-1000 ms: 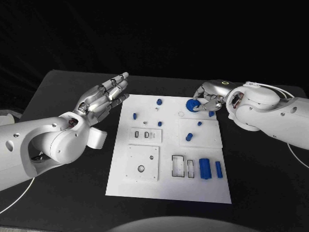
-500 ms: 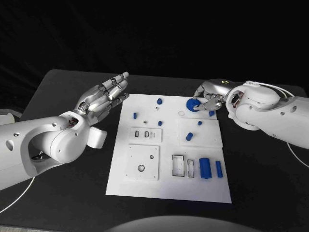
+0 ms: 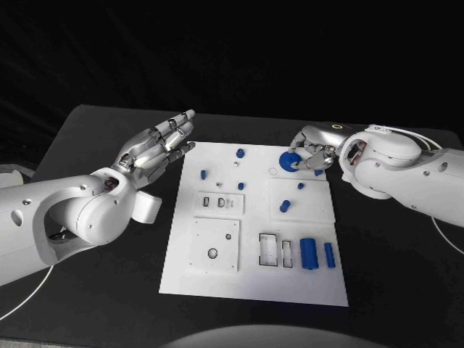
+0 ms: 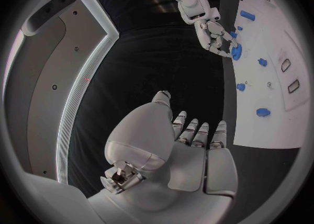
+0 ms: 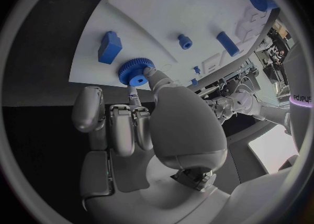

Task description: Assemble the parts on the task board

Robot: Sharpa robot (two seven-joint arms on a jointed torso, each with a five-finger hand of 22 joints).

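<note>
The white task board (image 3: 217, 279) lies in the middle of the black table. My right hand (image 3: 314, 152) is over the board's far right corner and pinches a blue toothed gear (image 3: 290, 161) between thumb and fingers. The right wrist view shows the gear (image 5: 135, 72) at the thumb tip, just above the board (image 5: 170, 9), beside a blue block (image 5: 109, 47). My left hand (image 3: 156, 148) hovers flat and open beside the board's far left edge, holding nothing. From the left wrist, its fingers (image 4: 196, 137) lie straight and the right hand (image 4: 219, 38) holds the gear (image 4: 236, 51).
Small blue pegs (image 3: 239, 153) (image 3: 203, 174) (image 3: 284, 206) stand on the far half of the board. Two long blue pieces (image 3: 308, 252) (image 3: 329, 254) lie near the rectangular slots (image 3: 267, 248) at the near right. Black table surrounds the board.
My right hand has shifted very slightly with the gear still in its grip. The left arm and the parts on the board have stayed put.
</note>
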